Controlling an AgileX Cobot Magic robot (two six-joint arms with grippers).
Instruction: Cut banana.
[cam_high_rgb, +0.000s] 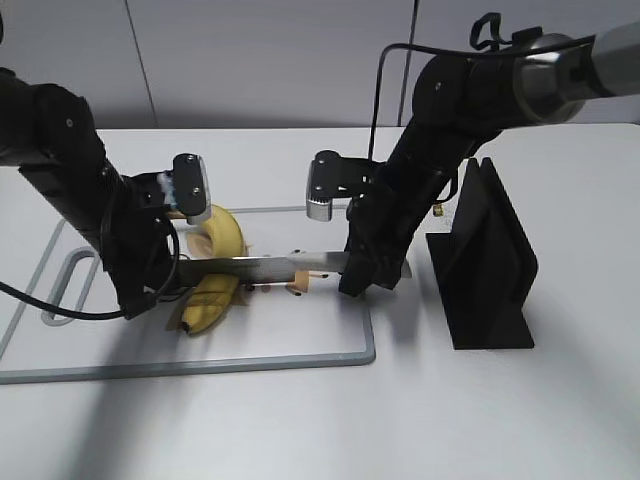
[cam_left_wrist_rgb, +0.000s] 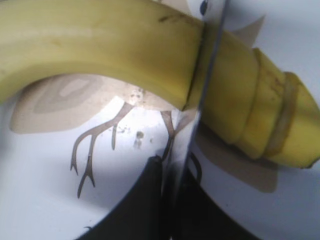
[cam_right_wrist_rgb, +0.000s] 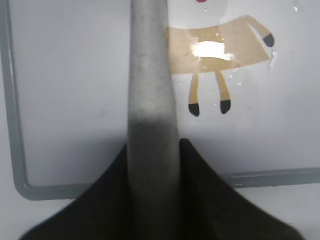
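The yellow banana (cam_high_rgb: 222, 238) lies on the white cutting board (cam_high_rgb: 300, 335). A knife blade (cam_high_rgb: 262, 265) lies across it and is sunk into it. In the left wrist view the blade (cam_left_wrist_rgb: 206, 75) splits the banana (cam_left_wrist_rgb: 100, 45); the part to its right shows several cut lines. My right gripper (cam_high_rgb: 360, 272) is shut on the grey knife handle (cam_right_wrist_rgb: 150, 60), seen in the right wrist view (cam_right_wrist_rgb: 152, 147). My left gripper (cam_high_rgb: 150, 292) sits at the blade's tip end, with its black jaws (cam_left_wrist_rgb: 172, 167) pressed against both sides of the blade.
A black knife stand (cam_high_rgb: 485, 260) is on the table right of the board. The board has a grey rim (cam_right_wrist_rgb: 12, 125), a handle loop (cam_high_rgb: 65, 285) at its left end and a brown deer print (cam_right_wrist_rgb: 220, 45).
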